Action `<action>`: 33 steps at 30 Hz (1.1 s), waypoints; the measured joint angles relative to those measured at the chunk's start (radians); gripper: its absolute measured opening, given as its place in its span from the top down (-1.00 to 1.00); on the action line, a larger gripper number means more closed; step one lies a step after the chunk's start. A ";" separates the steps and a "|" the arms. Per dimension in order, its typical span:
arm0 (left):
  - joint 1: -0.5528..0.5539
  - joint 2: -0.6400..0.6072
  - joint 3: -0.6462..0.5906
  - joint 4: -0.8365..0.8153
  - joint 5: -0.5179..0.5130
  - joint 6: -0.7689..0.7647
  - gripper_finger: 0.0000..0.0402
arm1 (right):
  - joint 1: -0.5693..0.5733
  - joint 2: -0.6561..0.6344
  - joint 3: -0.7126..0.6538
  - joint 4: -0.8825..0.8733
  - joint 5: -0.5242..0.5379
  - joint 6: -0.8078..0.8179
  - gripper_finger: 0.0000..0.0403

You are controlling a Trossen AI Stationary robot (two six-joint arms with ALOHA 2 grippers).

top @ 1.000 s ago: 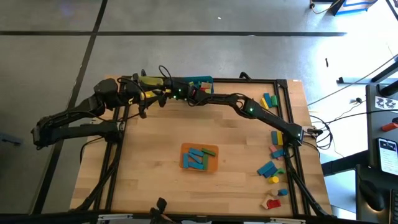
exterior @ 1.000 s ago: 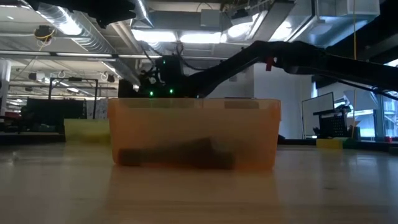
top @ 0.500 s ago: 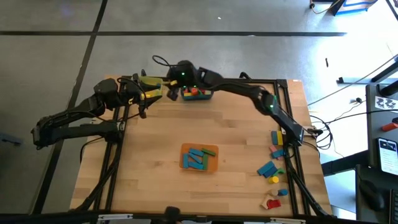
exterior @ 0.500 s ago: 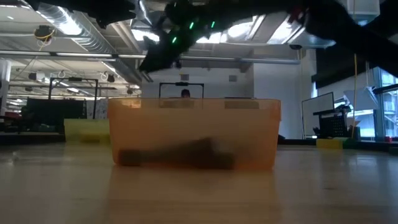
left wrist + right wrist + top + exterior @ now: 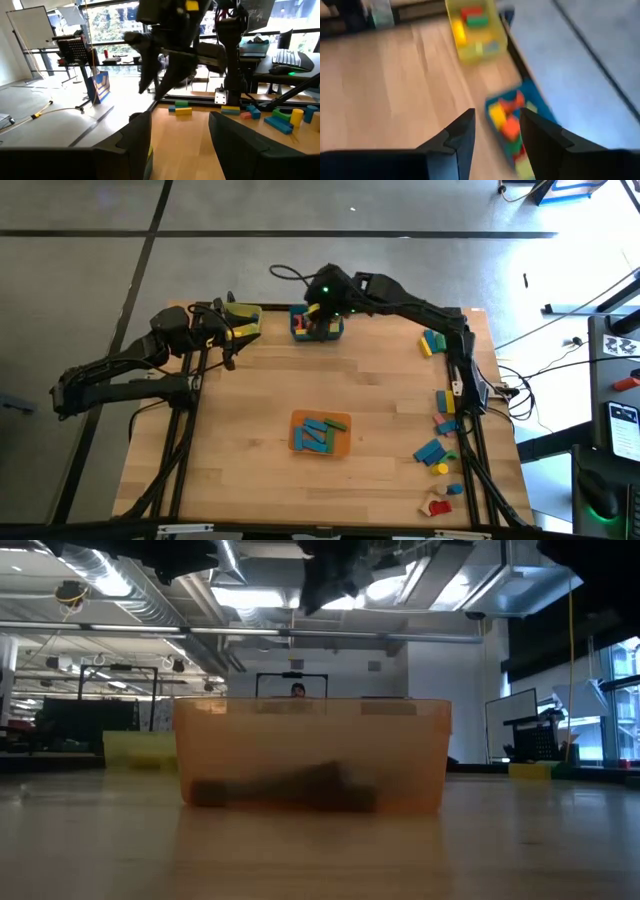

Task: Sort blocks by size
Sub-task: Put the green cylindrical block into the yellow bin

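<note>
**Right arm lifts off the teal bin**

High view: right end effector [image 5: 318, 308] over the teal bin [image 5: 317, 327], top centre; loose blocks [image 5: 440, 442] at frame right.

Right wrist view: fingers [image 5: 459, 134] apart, nothing between them.

Left wrist view: left end effector [image 5: 180, 132] open, idle.

Best fetch another block next.

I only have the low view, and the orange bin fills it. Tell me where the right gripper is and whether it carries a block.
Observer: The right gripper hangs over the teal bin at the table's far edge, fingers apart, nothing between them.
Operator: Now the left one.
Observer: The left gripper sits by the yellow bin, open and empty.
Operator: Report what is left to sort.
Observer: Loose blocks lie scattered along the table's right edge.
</note>
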 joint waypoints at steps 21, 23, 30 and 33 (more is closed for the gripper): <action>0.000 -0.003 0.000 -0.016 0.000 -0.012 0.09 | 0.121 -0.070 -0.089 -0.507 0.273 0.229 0.25; 0.000 -0.003 0.000 -0.016 0.000 -0.012 0.09 | 0.118 -0.091 -0.137 -0.504 0.271 0.232 0.25; 0.000 -0.003 0.000 -0.016 0.000 -0.012 0.09 | 0.085 -0.234 -0.366 -0.505 0.333 0.292 0.25; 0.000 -0.003 0.000 -0.015 0.000 -0.012 0.09 | 0.061 -0.320 -0.486 -0.501 0.361 0.338 0.25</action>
